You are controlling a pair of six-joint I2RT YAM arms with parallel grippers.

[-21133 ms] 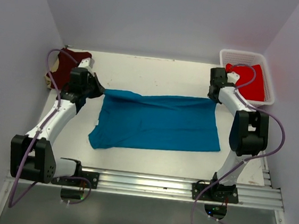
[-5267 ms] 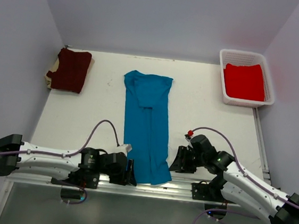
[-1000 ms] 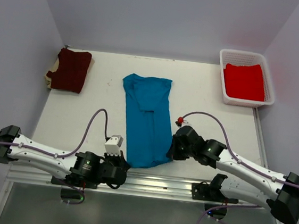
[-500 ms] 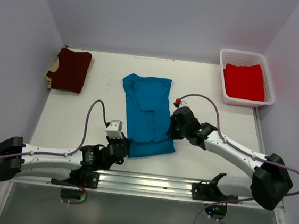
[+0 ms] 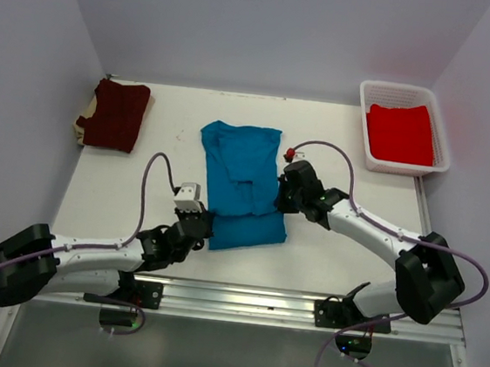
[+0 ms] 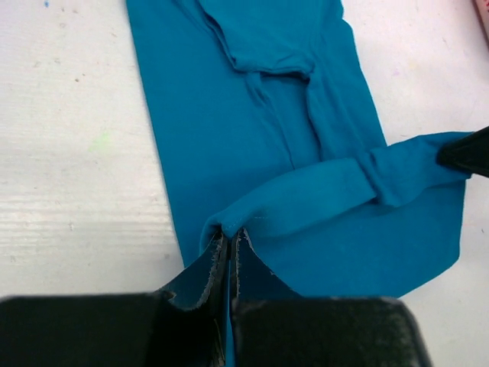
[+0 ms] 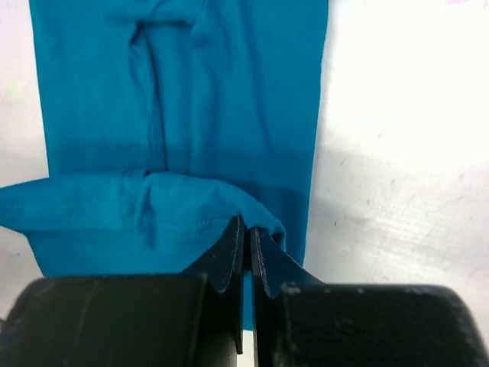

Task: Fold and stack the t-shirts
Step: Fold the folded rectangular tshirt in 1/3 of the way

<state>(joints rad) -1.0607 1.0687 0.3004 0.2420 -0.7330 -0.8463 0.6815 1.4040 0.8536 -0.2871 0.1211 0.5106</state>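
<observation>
The teal-blue t-shirt lies as a long narrow strip in the middle of the table, its near end lifted and carried back over the rest. My left gripper is shut on the near left corner of that hem. My right gripper is shut on the near right corner. The hem sags between the two grips as a rolled fold. A folded dark maroon t-shirt lies at the far left. The bright red t-shirt lies in the basket.
The white mesh basket stands at the far right corner. Purple cables loop from both arms above the table. An aluminium rail runs along the near edge. Walls close in on the left, right and back.
Both grippers have carried the teal shirt's near hem away from the front edge, towards the far end. The shirt's visible length has shortened as the fold travels up.
</observation>
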